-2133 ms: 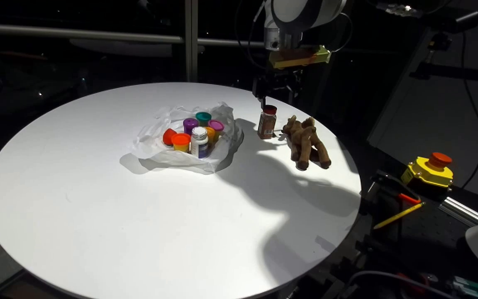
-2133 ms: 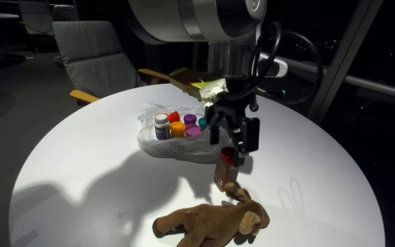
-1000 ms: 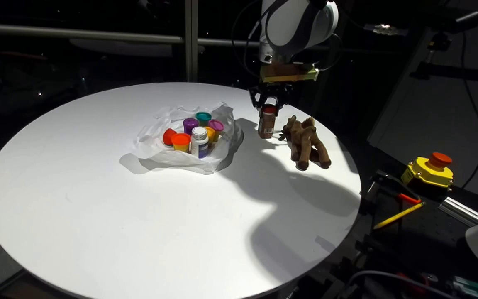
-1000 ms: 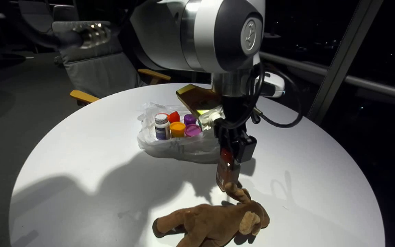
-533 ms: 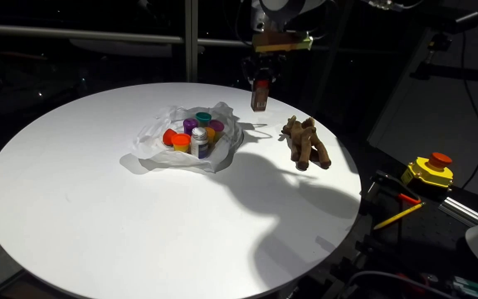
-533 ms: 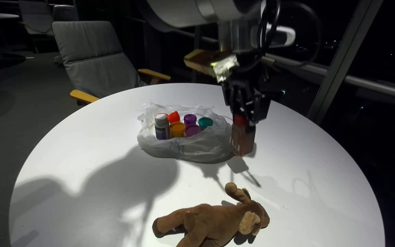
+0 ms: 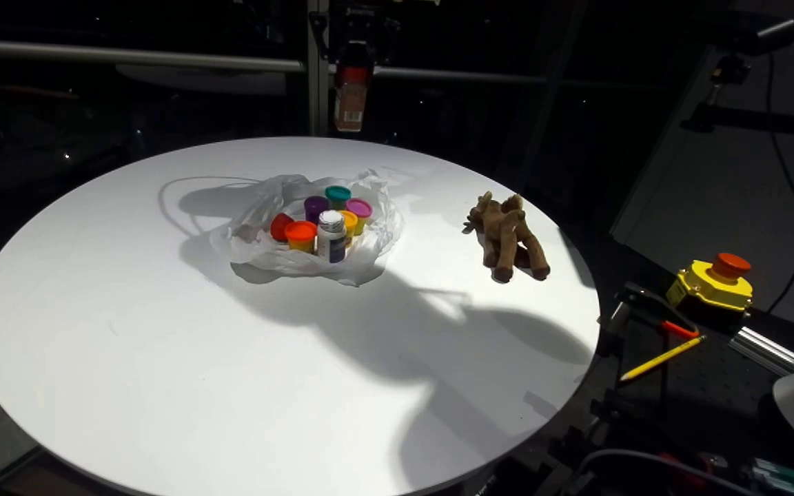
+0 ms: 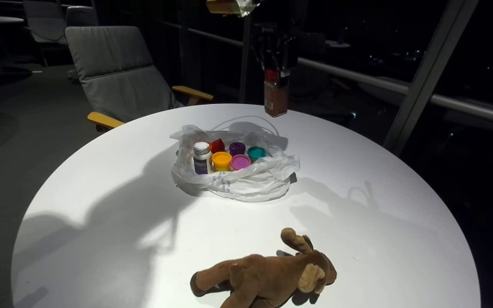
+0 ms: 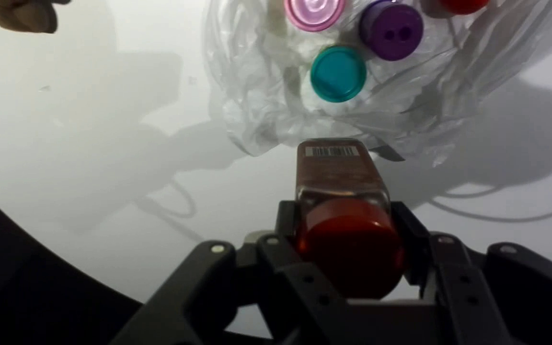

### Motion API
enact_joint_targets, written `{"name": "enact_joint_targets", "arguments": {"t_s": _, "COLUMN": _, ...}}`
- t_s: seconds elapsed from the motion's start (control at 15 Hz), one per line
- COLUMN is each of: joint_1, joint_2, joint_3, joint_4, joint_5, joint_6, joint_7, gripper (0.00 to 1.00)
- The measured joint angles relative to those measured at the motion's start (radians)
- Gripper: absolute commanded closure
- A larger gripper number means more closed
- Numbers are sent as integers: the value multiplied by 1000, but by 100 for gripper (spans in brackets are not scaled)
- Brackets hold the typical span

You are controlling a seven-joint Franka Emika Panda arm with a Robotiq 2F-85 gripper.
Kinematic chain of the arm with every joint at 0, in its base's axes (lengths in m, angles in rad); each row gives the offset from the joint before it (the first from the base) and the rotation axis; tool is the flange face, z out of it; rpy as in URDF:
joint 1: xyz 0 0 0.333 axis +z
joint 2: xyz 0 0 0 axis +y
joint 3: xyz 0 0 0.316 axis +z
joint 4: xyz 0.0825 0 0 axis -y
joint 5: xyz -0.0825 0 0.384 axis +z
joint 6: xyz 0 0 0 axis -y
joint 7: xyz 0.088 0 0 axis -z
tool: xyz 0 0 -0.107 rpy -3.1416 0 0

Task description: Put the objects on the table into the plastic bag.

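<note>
My gripper (image 9: 345,223) is shut on a red-capped spice jar (image 9: 336,172), its two fingers against the sides near the cap. In both exterior views the jar (image 8: 276,98) hangs upright in the air, beyond the plastic bag as seen there. The crumpled, whitish plastic bag (image 8: 250,188) lies spread on the table with its mouth upward. Inside it stand a white bottle (image 7: 331,238) and several coloured tubs, among them a teal-lidded tub (image 9: 338,74) and a purple tub (image 9: 391,31). A brown plush toy (image 8: 268,278) lies on the table outside the bag.
The round white table (image 7: 183,386) carries the bag and the toy. A grey chair (image 8: 114,68) stands behind it in an exterior view. At the side are a yellow box with a red button (image 7: 714,286) and a yellow pencil (image 7: 662,358).
The gripper came down over the jar, closed on it and lifted it off the table. Jar and gripper then rose higher and moved away from the plush toy. The toy stayed put.
</note>
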Motion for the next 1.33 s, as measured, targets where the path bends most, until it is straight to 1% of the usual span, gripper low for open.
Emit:
{"name": "enact_joint_targets", "arguments": {"t_s": 0.2, "joint_1": 6, "joint_2": 135, "joint_3": 31, "joint_4": 129, "joint_5": 21, "joint_6": -24, "joint_7": 16, "gripper": 75}}
{"name": "enact_joint_targets", "arguments": {"t_s": 0.47, "joint_1": 18, "joint_2": 308, "joint_3": 36, "joint_4": 290, "joint_5": 32, "joint_6": -44, "joint_7": 36, "gripper": 75}}
{"name": "enact_joint_targets", "arguments": {"t_s": 0.73, "joint_1": 24, "joint_2": 420, "joint_3": 36, "joint_4": 413, "joint_5": 51, "joint_6": -66, "joint_7": 40, "gripper": 75}}
{"name": "enact_joint_targets", "arguments": {"t_s": 1.0, "joint_1": 32, "joint_2": 465, "joint_3": 51, "joint_4": 471, "joint_5": 66, "joint_6": -98, "joint_7": 39, "gripper": 75}}
{"name": "enact_joint_targets", "arguments": {"t_s": 1.33, "joint_1": 39, "joint_2": 494, "joint_3": 70, "joint_4": 480, "joint_5": 76, "joint_6": -122, "joint_7": 39, "gripper": 75}}
